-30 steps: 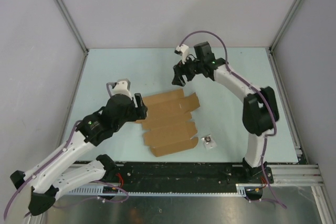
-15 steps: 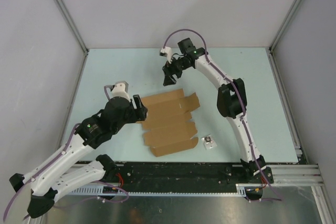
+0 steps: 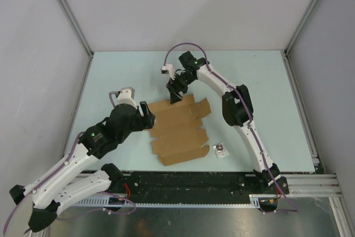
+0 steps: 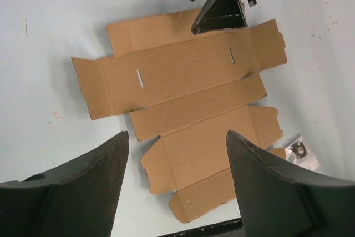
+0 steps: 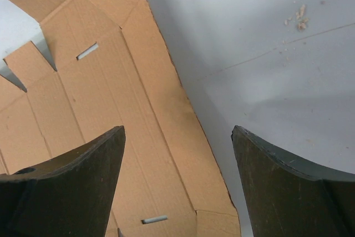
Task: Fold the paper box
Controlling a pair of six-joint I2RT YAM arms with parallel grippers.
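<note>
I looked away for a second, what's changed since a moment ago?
The right gripper swung left and nearer, ending open over the far edge of the paper box. Nothing was grasped or released. The left gripper stayed open at the box's left edge; the box lies flat, unmoved, as does the small white square.

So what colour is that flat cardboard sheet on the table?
Plain brown, unprinted; the paper box shows best in the left wrist view.

You are looking into a robotics lab cell: plain grey walls set in aluminium framing box in a pale table. A left arm and a right arm, both cabled, are bolted to a black rail at its near edge.
</note>
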